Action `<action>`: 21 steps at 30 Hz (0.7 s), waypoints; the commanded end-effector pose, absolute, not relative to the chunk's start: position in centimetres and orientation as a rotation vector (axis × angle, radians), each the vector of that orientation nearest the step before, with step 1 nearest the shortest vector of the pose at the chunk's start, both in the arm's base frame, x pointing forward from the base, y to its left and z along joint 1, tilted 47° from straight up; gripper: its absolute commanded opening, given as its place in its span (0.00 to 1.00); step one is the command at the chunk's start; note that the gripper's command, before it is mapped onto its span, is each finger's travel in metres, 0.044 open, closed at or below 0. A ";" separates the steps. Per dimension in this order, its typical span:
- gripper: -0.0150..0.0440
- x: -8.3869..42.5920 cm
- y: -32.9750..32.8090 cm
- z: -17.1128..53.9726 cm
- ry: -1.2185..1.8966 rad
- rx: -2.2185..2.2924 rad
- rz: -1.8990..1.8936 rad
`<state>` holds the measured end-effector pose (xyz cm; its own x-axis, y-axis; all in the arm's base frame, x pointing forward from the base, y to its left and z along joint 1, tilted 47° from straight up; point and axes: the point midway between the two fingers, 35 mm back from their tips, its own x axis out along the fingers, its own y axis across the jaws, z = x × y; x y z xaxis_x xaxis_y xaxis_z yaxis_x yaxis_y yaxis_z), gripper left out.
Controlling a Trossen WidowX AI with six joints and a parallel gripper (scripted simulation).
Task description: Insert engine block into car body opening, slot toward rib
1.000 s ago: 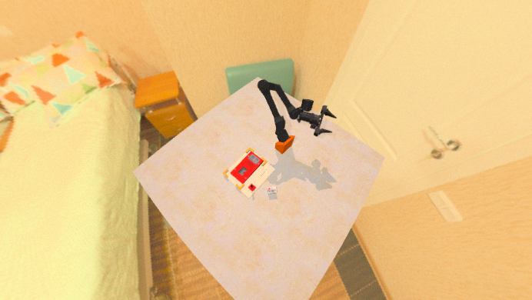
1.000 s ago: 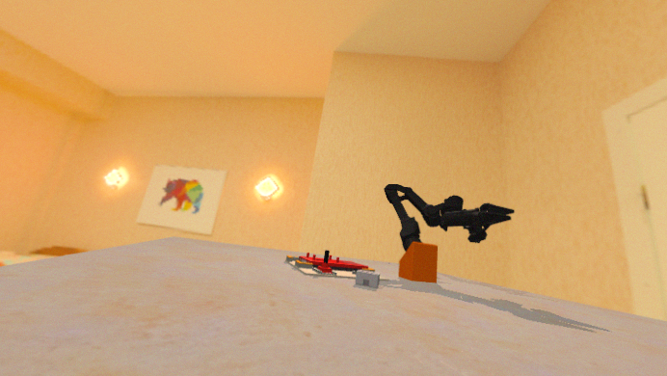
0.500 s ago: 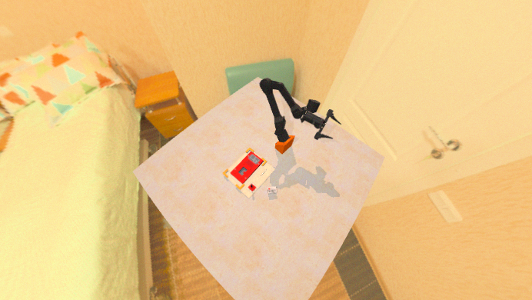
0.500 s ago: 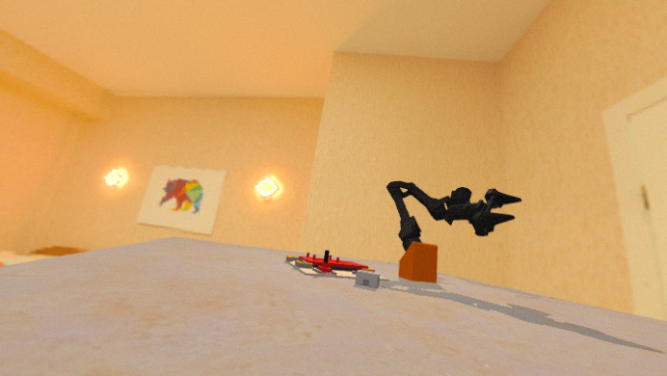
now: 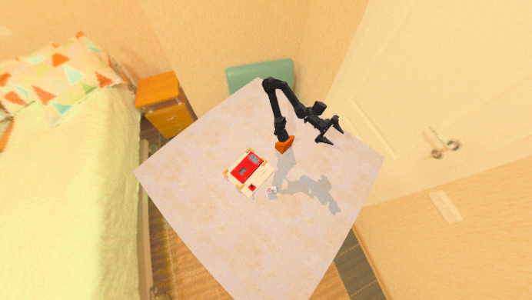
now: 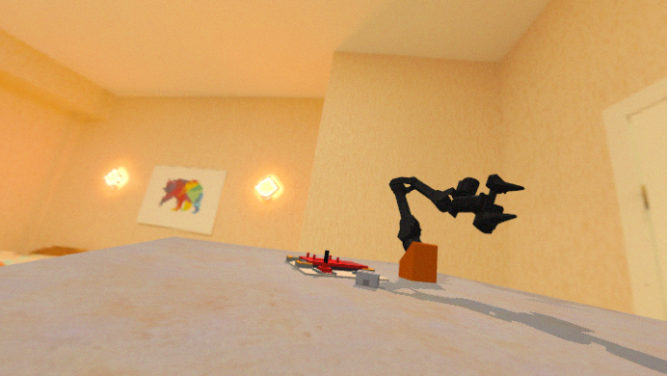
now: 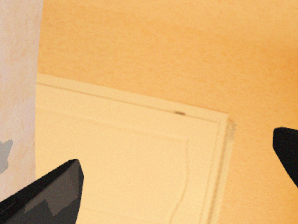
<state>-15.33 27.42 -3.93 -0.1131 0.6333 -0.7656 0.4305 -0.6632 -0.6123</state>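
The engine block (image 5: 272,190) (image 6: 367,280) is a small light grey block with a notch low in one side. It stands on the table beside the cream board, away from the car body. The red car body (image 5: 251,167) (image 6: 348,264) lies flat on that board between yellow corner pieces. A dark grey opening (image 5: 242,171) shows in the body; the rib is too small to make out. My gripper (image 5: 338,138) (image 6: 520,202) (image 7: 178,154) is open and empty, high in the air to the right of the orange base, far from the block and the body.
The cream board (image 5: 267,174) also carries a small red piece (image 5: 251,188) with an upright black pin (image 6: 327,256). The orange arm base (image 5: 284,145) (image 6: 418,262) stands behind the block. The table edge and a door show in the wrist view.
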 end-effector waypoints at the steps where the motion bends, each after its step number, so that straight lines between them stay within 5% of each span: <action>1: 1.00 -13.9 28.8 -4.3 -0.987 -1.977 1.866; 21: 1.00 -6.1 32.3 -6.4 -0.239 -1.917 1.707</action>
<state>-7.59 31.72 -6.07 0.1377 0.5090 -0.8497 -0.1292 -0.8413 -0.5249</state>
